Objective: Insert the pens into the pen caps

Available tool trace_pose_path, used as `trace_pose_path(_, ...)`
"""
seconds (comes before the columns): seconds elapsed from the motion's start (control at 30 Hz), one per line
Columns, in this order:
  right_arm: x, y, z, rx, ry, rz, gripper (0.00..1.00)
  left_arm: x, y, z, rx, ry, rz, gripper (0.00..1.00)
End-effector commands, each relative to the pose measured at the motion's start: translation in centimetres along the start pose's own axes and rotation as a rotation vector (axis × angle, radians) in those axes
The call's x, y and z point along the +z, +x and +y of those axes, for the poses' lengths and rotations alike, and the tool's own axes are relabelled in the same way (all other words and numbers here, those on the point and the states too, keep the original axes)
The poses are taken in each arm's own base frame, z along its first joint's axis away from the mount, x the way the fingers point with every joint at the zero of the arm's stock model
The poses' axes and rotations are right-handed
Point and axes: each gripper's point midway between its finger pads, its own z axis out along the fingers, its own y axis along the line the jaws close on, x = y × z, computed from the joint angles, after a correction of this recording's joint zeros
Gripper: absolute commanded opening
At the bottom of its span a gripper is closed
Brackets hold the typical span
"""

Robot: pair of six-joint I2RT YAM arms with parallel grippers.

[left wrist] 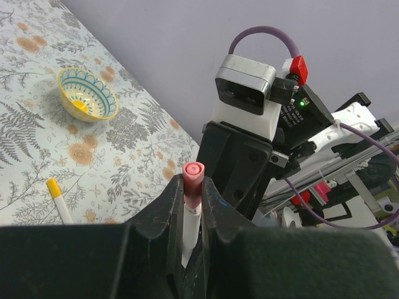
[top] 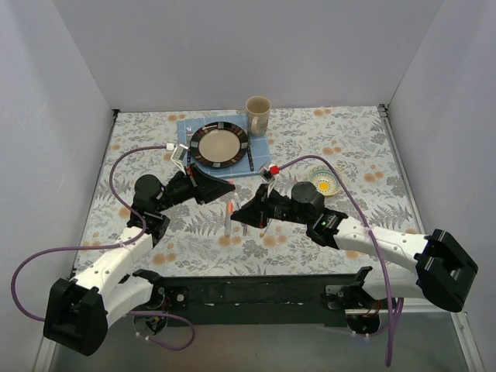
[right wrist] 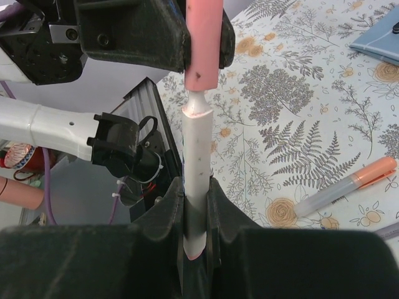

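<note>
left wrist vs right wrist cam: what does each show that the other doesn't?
Left wrist only: bowl, yellow pen on the table, the right arm's camera. Right wrist only: right hand gripping the white pen, orange pen, blue mat corner. Both: pink cap held by the left hand, white pen just below it, fern-print table.

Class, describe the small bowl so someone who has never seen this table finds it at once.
Start at the dark-rimmed plate on the blue mat at the far side, then look right and nearer. The small bowl stands alone on the floral cloth; only it has teal scallops and a yellow centre.
</note>
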Motion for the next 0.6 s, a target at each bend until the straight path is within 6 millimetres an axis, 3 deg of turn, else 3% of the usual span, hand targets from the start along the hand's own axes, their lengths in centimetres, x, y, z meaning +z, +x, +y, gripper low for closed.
trace_pose_path(0.0,0.2,-3.7,1.3,-0.039,-0.007,-0.104,0.01,-0.6,1.7,0.4,-0.007,-0.011,0.056,0.0)
trace_pose_path(0.13,0.5,-4.3,-0.1,-0.068,0.078,-0.102,0.01,-0.8,2.4,0.5,-0.02,-0.01,0.075,0.01)
trace_pose_path(0.33,0.8,-5.6,-0.9,-0.151,0.139,-0.107,0.01,-0.7,2.7,0.0,-0.039,0.001,0.097,0.32)
trace_pose_path(0.4,0.8,-6.0,-0.6,-0.173,0.128,-0.113,0.01,-0.7,2.6,-0.2,-0.046,-0.001,0.1,0.48)
trace_pose_path(0.43,0.7,-6.1,-0.3,-0.183,0.116,-0.113,0.01,-0.7,2.6,-0.3,-0.044,0.003,0.097,0.62)
trace_pose_path(0.57,0.4,-6.0,0.5,-0.194,0.082,-0.107,0.01,-0.7,1.6,-1.1,-0.021,0.017,0.055,0.7)
